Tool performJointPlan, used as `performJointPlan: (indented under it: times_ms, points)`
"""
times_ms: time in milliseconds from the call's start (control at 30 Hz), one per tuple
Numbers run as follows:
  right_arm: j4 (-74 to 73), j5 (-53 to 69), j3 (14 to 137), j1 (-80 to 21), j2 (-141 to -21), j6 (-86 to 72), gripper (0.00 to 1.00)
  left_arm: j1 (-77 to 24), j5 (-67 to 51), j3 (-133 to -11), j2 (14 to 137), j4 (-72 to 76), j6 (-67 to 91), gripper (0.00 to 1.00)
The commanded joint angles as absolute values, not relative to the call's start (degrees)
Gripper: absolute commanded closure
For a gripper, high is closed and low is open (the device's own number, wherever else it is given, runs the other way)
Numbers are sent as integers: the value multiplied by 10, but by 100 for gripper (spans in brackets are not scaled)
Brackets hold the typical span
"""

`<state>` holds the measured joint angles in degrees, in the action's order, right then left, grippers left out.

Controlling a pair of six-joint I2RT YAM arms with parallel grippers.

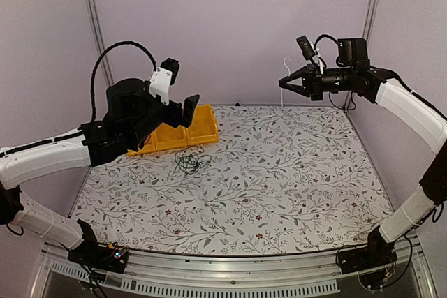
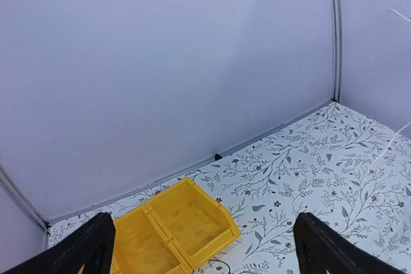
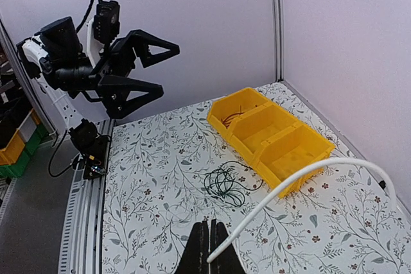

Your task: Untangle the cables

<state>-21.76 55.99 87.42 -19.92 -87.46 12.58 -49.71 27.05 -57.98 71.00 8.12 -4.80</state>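
Left fingers [image 2: 83, 248] stand as wide apart as they go, one in each lower corner of the left wrist view, with nothing between them. From the right wrist camera I see the left gripper [image 3: 166, 70] up in the air at upper left. My right gripper [image 3: 210, 239] is closed at bottom centre of its own view, pinching the whitish cable [image 3: 247, 219].

I count one yellow bin [image 3: 239, 140], a row of three compartments on the flowered table [image 1: 279, 186]. In the right wrist view the row runs from upper middle down to the right. Its upper-left compartment holds a few thin strands [image 3: 232, 117]; how many I cannot tell. The other two show their yellow floors.

Of cables outside the bin I make out two lots. The whitish cable is a single line: it leaves the closed fingers, runs up and to the right across the frame, arcs over the bin's lower end and bends down at the right edge. In the top view it hangs almost straight down from the gripper at upper right.

The dark tangle [image 3: 225, 184] lies flat on the table just beside the bin, left of centre in the top view. It is a roundish coil with no clear long axis, and I cannot count its strands. One loose loop trails toward the bin.
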Motion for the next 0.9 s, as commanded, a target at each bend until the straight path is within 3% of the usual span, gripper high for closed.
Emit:
performJointPlan:
  times_ms: [0, 100, 200, 333, 667, 867]
  points:
    - [-200, 589, 852, -220, -862, 135, 100, -488, 275, -604, 782, 152, -68, 0]
    - [-192, 604, 833, -230, -863, 136, 100, -498, 189, -633, 827, 130, -91, 5]
    - [-187, 610, 813, -233, -860, 147, 100, -496, 28, -625, 848, 155, -72, 33]
    - [-173, 621, 773, -233, -854, 169, 100, -503, -130, -619, 899, 194, -33, 48]
    - [-171, 652, 737, -234, -849, 199, 100, -542, -193, -652, 1037, 271, -29, 49]
    - [-184, 653, 734, -234, -837, 212, 100, -542, -182, -694, 1093, 268, -25, 57]
